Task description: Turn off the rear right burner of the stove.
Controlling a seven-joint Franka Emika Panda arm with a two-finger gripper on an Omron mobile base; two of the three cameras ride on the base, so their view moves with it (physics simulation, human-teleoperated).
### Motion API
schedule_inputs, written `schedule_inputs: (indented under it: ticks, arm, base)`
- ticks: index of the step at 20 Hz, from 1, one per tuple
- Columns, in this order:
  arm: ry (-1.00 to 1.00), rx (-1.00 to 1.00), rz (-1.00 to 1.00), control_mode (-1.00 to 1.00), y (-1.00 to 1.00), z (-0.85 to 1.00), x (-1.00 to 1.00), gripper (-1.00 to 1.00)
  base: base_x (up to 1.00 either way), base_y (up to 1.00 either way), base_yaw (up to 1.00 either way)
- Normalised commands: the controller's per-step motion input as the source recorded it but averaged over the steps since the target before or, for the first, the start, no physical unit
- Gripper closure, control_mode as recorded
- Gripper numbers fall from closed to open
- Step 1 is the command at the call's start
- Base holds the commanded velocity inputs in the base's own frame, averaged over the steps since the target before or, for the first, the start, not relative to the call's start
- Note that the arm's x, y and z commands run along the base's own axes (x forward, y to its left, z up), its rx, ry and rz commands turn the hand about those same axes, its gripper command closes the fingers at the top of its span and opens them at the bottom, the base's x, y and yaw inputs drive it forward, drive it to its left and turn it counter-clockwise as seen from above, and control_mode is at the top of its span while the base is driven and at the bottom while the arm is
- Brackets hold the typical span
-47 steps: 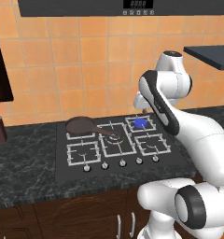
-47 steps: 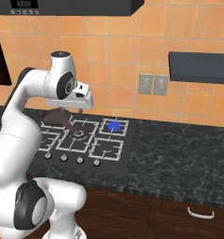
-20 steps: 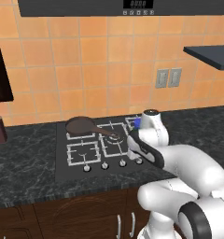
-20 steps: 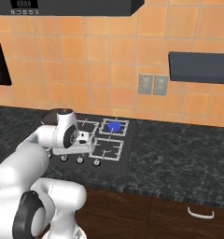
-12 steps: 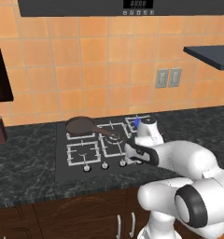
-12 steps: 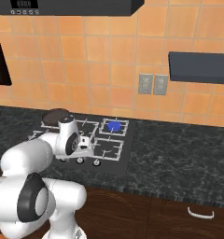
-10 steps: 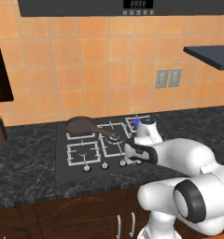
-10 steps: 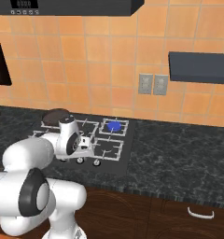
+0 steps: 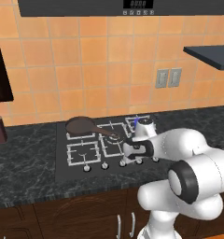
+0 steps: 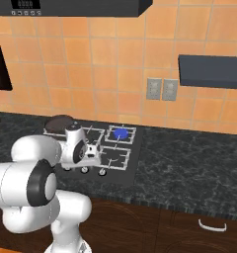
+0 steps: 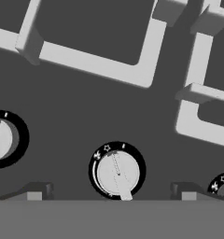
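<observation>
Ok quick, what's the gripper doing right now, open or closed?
Gripper: open, fingers either side of a stove knob, holding nothing.

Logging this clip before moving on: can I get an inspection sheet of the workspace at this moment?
Surface: dark marbled counter.
Job's things: stove, black glass; rear right burner lit, blue flame.
Knobs: silver knob centred between the fingertips.
Clutter: dark pan on the rear left grate.
Gripper: gripper low over the knob row, fingertips apart, not touching the knob.
Cables: nothing seen.
Surroundings: orange tiled wall, wall outlets, dark shelf.
</observation>
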Motion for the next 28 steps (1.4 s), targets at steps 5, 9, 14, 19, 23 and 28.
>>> schedule_inputs:
  ticks: [5, 9, 14, 19, 23, 28]
  arm:
    - [0.0, 0.0, 0.0, -1.0, 0.0, -0.16, 0.05, -1.0]
    - [0.0, 0.0, 0.0, -1.0, 0.0, 0.0, 0.05, -1.0]
    - [0.0, 0.0, 0.0, -1.0, 0.0, -0.01, 0.06, -1.0]
    - [0.0, 0.0, 0.0, -1.0, 0.0, -0.01, 0.0, 1.0]
    - [0.0, 0.0, 0.0, -1.0, 0.0, 0.0, 0.0, 1.0]
    - [0.0, 0.0, 0.0, -1.0, -0.01, 0.0, 0.0, 1.0]
  base:
    - [0.0, 0.0, 0.0]
    - [0.0, 0.0, 0.0]
    - [0.0, 0.0, 0.0]
    - [0.0, 0.0, 0.0]
    - [0.0, 0.0, 0.0]
    - [0.0, 0.0, 0.0]
